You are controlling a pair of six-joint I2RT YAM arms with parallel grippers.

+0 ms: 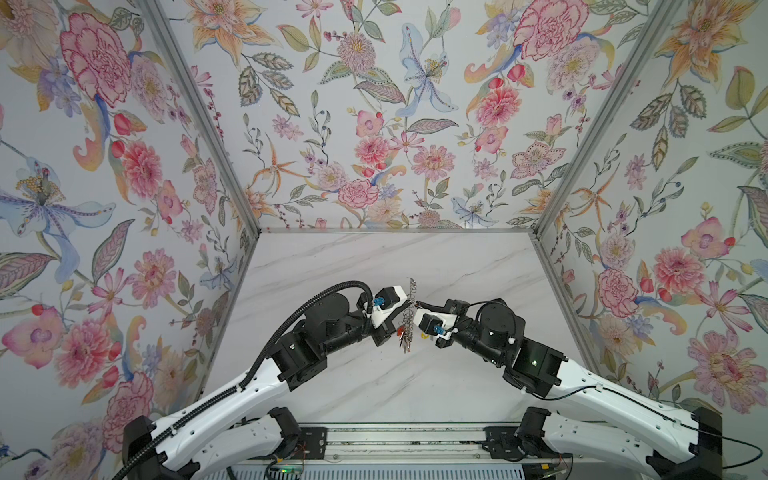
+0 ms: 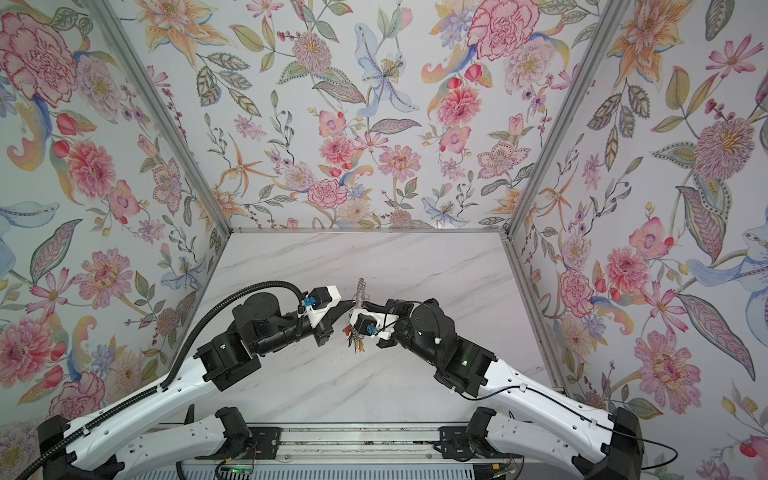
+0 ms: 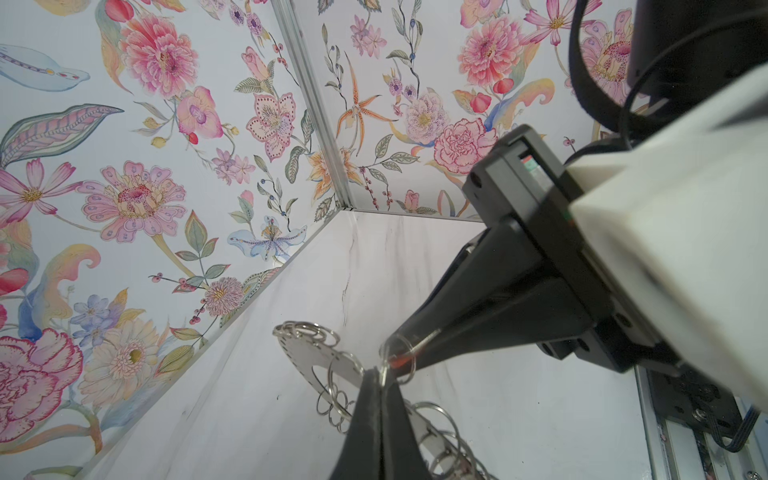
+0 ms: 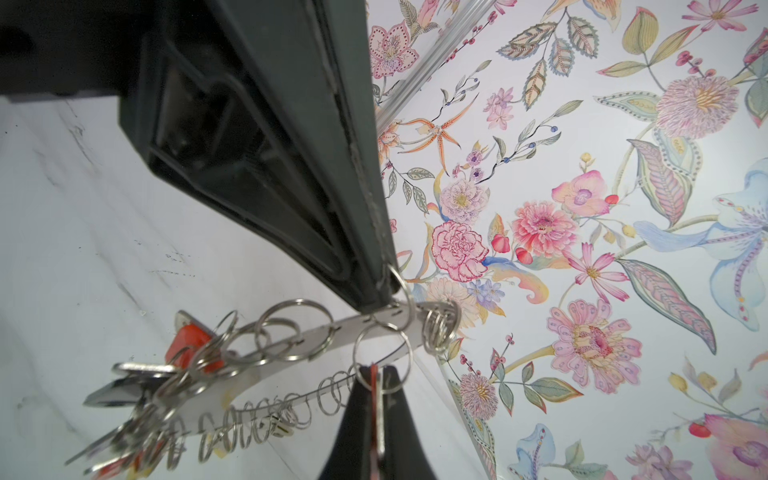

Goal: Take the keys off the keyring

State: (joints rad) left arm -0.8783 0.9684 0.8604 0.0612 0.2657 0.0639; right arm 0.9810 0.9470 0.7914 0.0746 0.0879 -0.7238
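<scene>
Pinching the keyring [image 3: 307, 353] by its rim, the left gripper [image 3: 380, 374] has its fingers pressed together on the metal, with wire loops [image 3: 332, 409] bunched on either side of the grip. The right gripper [image 3: 397, 353] meets it nearly tip to tip. It is closed on a red-tagged key [image 4: 376, 399] whose loop threads the rim just beside the left grip.

From the right wrist, the left gripper [image 4: 384, 299] bites the flat grey band of the keyring [image 4: 357, 322]. The right gripper [image 4: 374, 374] sits close by, across the big hole. The other keys [image 4: 137, 374] hang in a cluster at the far end of the disc, one red tag among the silver blades.

In both top views the keyring [image 1: 411, 291] is seen edge-on and upright, held up off the marble table [image 1: 374, 257] between the two grippers near the middle. The keys [image 2: 355, 338] dangle from its nearer end. Floral walls [image 1: 374, 124] enclose the table on three sides.
</scene>
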